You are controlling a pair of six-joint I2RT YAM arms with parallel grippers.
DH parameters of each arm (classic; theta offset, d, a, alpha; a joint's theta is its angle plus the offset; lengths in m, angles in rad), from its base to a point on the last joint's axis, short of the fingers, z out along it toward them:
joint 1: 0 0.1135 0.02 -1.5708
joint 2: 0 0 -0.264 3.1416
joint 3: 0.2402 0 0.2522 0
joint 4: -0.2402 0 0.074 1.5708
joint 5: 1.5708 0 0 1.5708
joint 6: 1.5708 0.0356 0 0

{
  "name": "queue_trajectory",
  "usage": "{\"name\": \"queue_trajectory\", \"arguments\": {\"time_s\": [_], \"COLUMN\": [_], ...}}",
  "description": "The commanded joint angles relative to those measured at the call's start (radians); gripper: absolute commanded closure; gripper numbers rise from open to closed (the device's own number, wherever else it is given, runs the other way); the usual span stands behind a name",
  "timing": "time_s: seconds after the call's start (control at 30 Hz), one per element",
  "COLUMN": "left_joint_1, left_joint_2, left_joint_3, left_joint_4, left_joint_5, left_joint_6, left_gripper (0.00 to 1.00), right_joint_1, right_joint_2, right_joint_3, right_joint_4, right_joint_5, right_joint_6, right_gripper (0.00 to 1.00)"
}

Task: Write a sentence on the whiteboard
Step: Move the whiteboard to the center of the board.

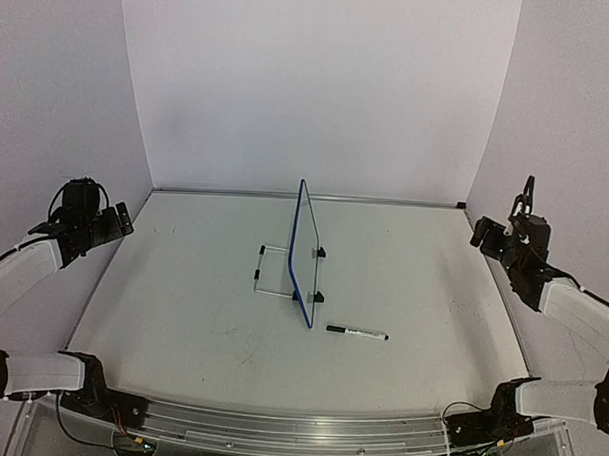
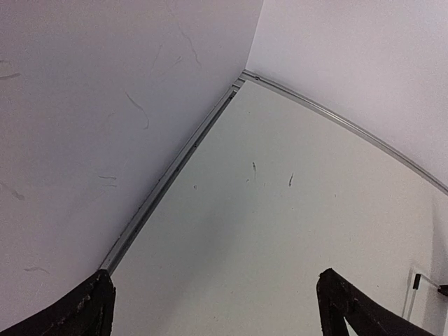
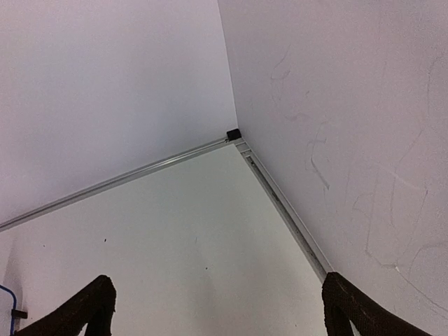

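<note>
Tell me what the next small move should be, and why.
Probably swing the right hand down toward the marker. The marker lies untouched on the table, just right of the whiteboard and near its front corner. Both hands are open, empty and out at the table's sides. The left hand would have to get around the upright whiteboard.

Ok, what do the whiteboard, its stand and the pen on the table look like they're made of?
The whiteboard: a thin, smooth pale panel with a blue rim, the rim probably plastic. Its stand: thin white wire, likely coated metal, with black tips. The pen: white barrel with a black cap and black end, seemingly smooth plastic. All are small in view, so these are guesses.
</note>
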State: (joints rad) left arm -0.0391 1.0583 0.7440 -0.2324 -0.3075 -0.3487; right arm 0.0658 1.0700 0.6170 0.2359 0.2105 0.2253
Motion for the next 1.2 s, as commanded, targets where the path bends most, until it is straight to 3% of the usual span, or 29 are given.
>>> {"name": "queue_trajectory", "arguments": {"time_s": [0.0,0.2,0.3,0.4,0.63,0.77,1.17], "left_joint_1": [0.002,0.002,0.002,0.002,0.002,0.002,0.002], "left_joint_2": [-0.045,0.063,0.106,0.124,0.121,0.132,0.195], "left_joint_3": [0.169,0.426,0.515,0.516,0.37,0.348,0.362], "left_joint_4": [-0.21,-0.423,-0.454,-0.424,-0.305,-0.302,-0.313], "left_joint_5": [0.03,0.254,0.376,0.392,0.377,0.342,0.404], "left_joint_6": [-0.036,0.107,0.179,0.213,0.211,0.245,0.243], "left_gripper": [0.0,0.01,0.01,0.0,0.0,0.0,0.01], "right_joint_1": [-0.001,0.01,0.096,0.217,0.348,0.398,0.516], "right_joint_2": [0.023,0.142,0.228,0.357,0.648,0.752,0.969], "right_joint_3": [0.038,0.057,0.103,0.161,0.321,0.388,0.536], "right_joint_4": [-0.093,-0.021,-0.031,-0.048,-0.049,-0.06,-0.095], "right_joint_5": [-0.182,-0.558,-0.614,-0.662,-0.834,-0.864,-0.943], "right_joint_6": [0.008,-0.008,-0.067,-0.12,-0.136,-0.178,-0.211], "right_gripper": [0.02,0.02,0.02,0.03,0.2,0.29,0.43]}}
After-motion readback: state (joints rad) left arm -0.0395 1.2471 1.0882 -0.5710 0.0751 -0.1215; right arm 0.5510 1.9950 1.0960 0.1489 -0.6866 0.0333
